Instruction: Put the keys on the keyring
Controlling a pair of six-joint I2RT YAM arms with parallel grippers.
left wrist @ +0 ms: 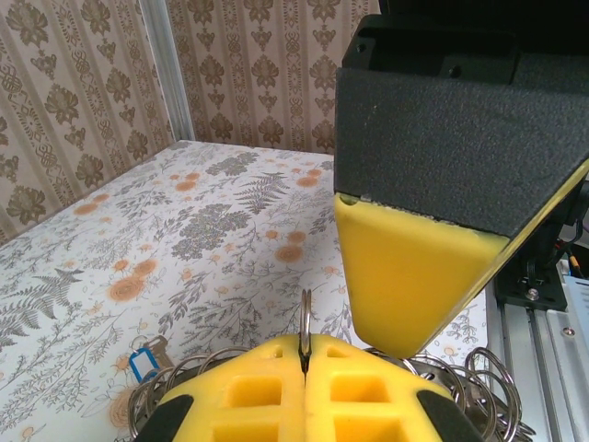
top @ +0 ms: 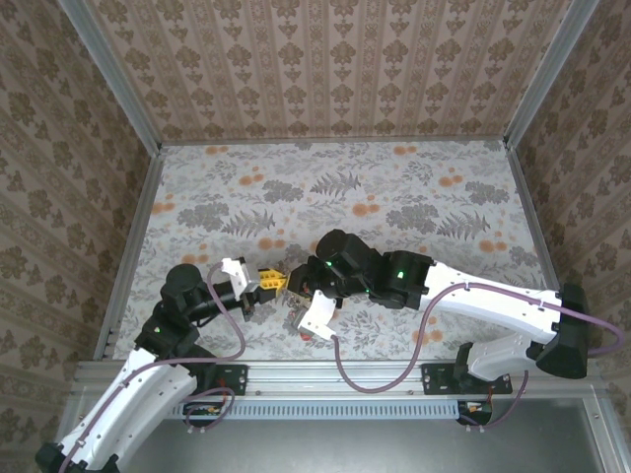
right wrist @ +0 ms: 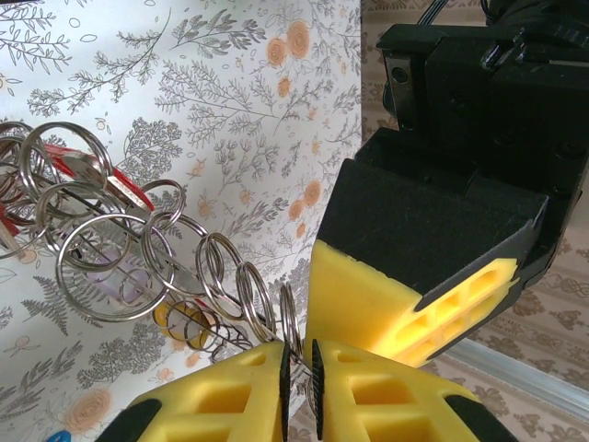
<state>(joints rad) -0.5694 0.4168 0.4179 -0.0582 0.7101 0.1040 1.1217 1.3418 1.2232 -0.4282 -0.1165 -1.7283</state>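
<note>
We are looking at both arms meeting tip to tip over the near part of the flower-patterned bench [top: 394, 187], a little left of its middle. The left fingers [left wrist: 248, 396] are pressing together and pinching the rim of a thin split keyring [left wrist: 305, 318], which is standing upright out of the seam between them. One yellow tip of the right fingers [left wrist: 405, 276] is hanging just beside that keyring, to its right in the left wrist view. In the right wrist view those right fingers are standing a narrow slit apart, and a ring's edge is rising out of the slit. They are not clamping it. A chain of split rings [right wrist: 170, 230] is trailing away from that spot over the bench. Red-headed keys [right wrist: 136, 195] are lying among its farther rings. A key with a blue tag [left wrist: 143, 362] is resting on the bench just beside the rings bunched under the left fingers.
</note>
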